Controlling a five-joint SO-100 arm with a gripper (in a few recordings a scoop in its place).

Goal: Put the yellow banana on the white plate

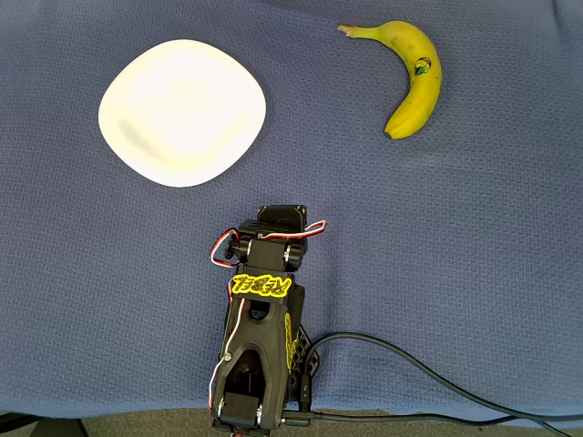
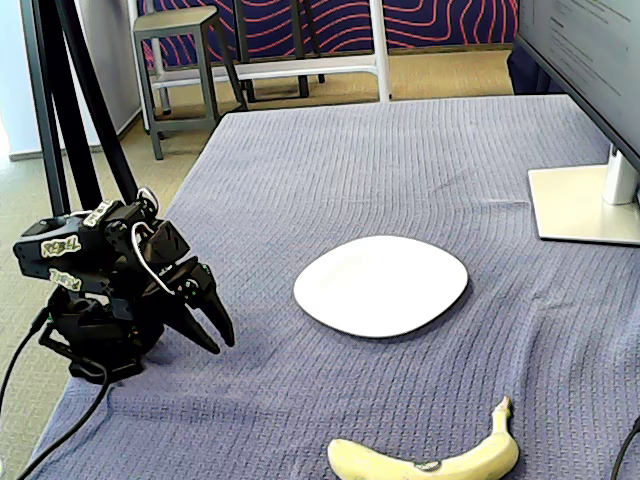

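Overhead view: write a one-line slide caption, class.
Yellow banana lies apart from the empty white plate on blue cloth, with the black arm folded below.

You have one banana (image 1: pixel 412 78), one plate (image 1: pixel 182 112), one arm with a single claw (image 2: pixel 211 330), and one monitor stand (image 2: pixel 585 203) on the surface (image 1: pixel 437 228).

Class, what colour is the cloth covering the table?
Blue-grey, with a woven texture; the table cloth shows best in the overhead view.
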